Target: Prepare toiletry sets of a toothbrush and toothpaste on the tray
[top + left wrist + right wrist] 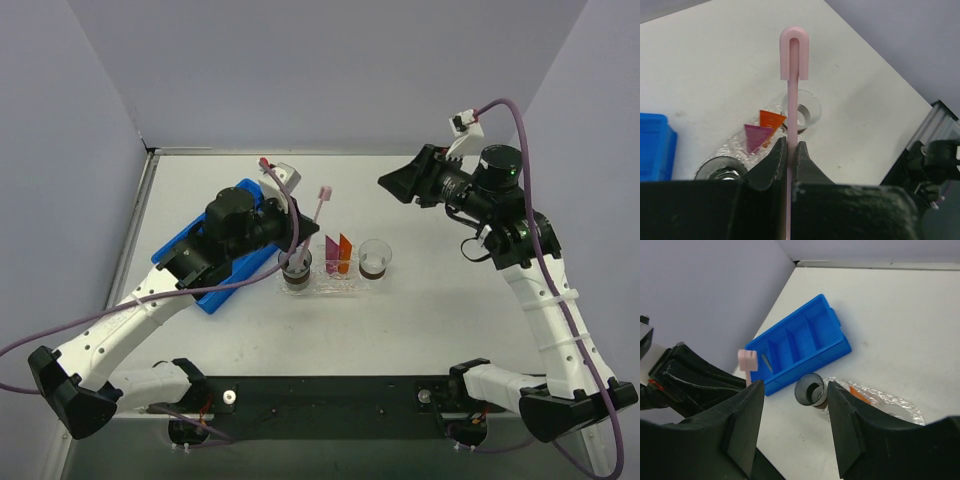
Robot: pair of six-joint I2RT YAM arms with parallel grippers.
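Note:
My left gripper (790, 150) is shut on the pale pink toothbrush (791, 107), whose head (323, 193) sticks up past the fingers. It hangs high above the left end of the clear tray (330, 287), over the left clear cup (296, 268). The orange toothpaste tube (345, 252) and the magenta one (330, 250) stand on the tray between that cup and a second cup (374, 258). Both tubes show in the left wrist view, orange (771, 119) and magenta (756, 137). My right gripper (400, 185) is raised at the back right, open and empty (795, 390).
A blue compartmented bin (205, 270) lies left of the tray, partly under my left arm; it also shows in the right wrist view (800, 340). Grey walls close the table at the back and sides.

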